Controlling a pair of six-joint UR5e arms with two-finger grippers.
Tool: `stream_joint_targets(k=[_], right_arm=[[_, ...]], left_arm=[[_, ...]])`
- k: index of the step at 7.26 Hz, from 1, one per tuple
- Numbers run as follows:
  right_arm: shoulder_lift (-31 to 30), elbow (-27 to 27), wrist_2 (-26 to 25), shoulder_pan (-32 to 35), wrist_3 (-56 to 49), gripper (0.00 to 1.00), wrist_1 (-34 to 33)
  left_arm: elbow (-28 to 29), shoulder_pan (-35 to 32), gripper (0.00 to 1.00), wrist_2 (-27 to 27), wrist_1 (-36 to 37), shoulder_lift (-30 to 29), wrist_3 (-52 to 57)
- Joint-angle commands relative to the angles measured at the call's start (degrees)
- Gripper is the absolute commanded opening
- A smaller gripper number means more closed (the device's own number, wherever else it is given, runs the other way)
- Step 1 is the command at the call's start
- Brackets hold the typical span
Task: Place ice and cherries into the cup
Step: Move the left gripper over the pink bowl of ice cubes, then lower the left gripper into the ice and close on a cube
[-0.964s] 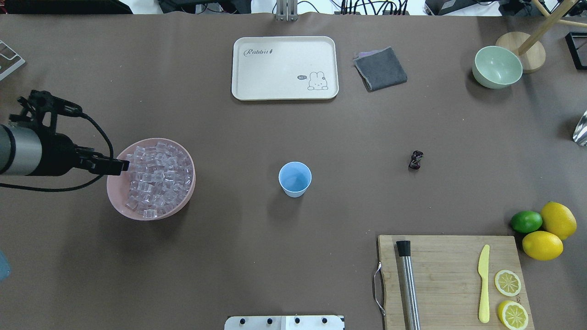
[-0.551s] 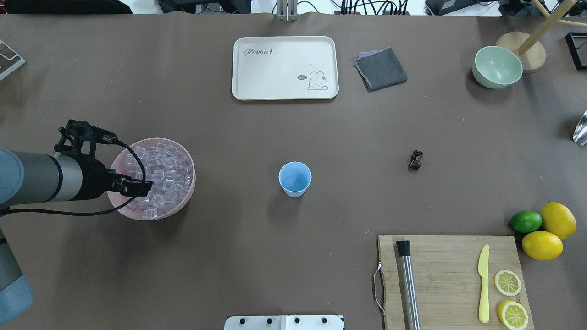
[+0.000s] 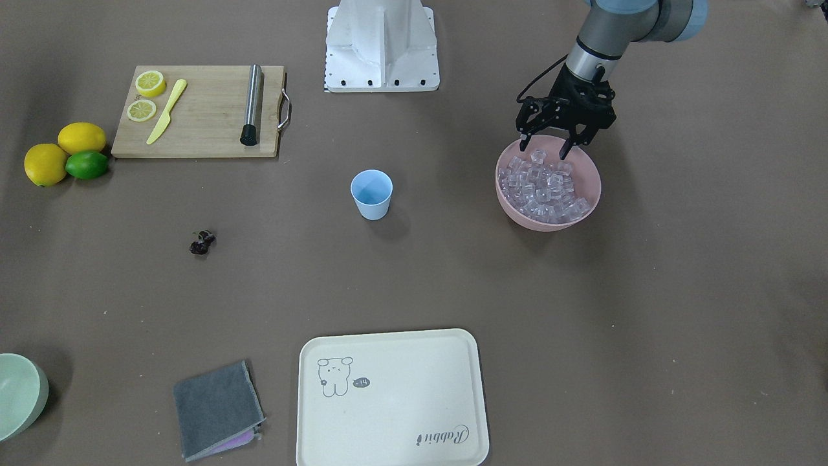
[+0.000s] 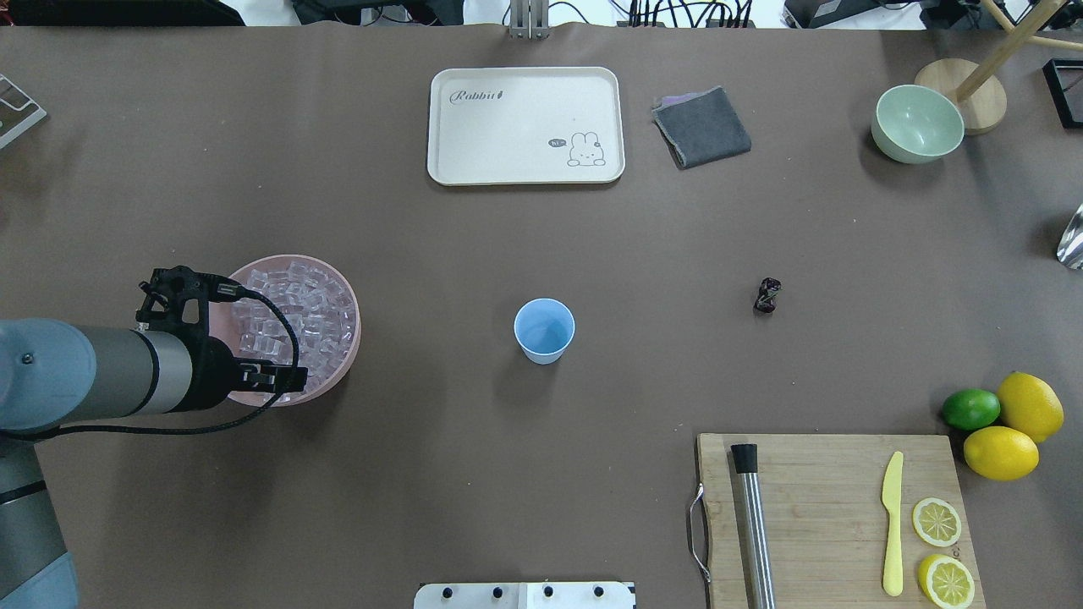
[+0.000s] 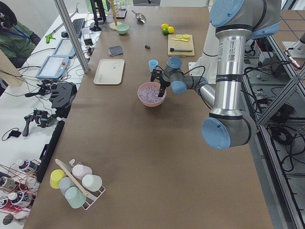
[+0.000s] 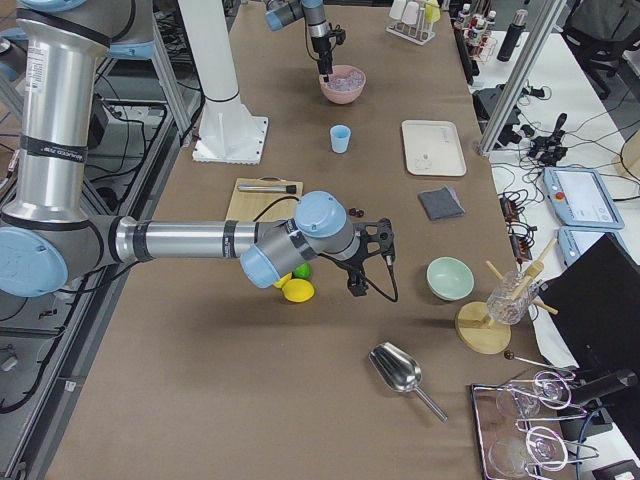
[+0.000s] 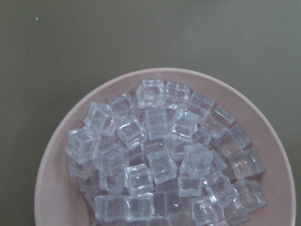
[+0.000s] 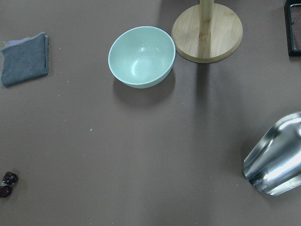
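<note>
The left hand (image 3: 543, 151) hangs spread wide and empty over the robot-side edge of the ice (image 3: 546, 188) heaped in the pink bowl (image 3: 550, 224). The cup (image 3: 371, 194) stands well apart on the bench (image 3: 453, 272), with the cherries (image 3: 202, 242) beyond it. The right hand hangs still, open and empty.

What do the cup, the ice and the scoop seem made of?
Cup: looks like matte plastic, from its even light blue, dull surface. Ice: clear, glassy cubes, all alike; real or acrylic, cannot tell. Scoop: shiny metal, probably steel, from its mirror reflections.
</note>
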Motion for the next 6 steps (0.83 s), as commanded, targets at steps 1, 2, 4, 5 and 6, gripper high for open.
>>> stream_joint_targets(k=[1, 2, 4, 5, 6], right_arm=[[0.0, 0.0, 0.0, 0.0, 0.1, 1.00, 0.0], [0.0, 0.0, 0.0, 0.0, 0.0, 1.00, 0.0], [0.0, -0.2, 0.0, 0.0, 0.1, 1.00, 0.0], [0.0, -0.2, 0.0, 0.0, 0.1, 1.00, 0.0], [0.0, -0.2, 0.0, 0.0, 0.1, 1.00, 0.0]], left_arm=[[0.4, 0.7, 0.60, 0.7, 0.0, -0.1, 0.1], [1.3, 0.7, 0.60, 0.6, 0.0, -0.2, 0.4], [2.3, 0.7, 0.58, 0.4, 0.0, -0.2, 0.7], [2.5, 0.5, 0.58, 0.4, 0.0, -0.1, 4.5], [2.8, 0.5, 0.58, 0.4, 0.0, 0.0, 5.3]])
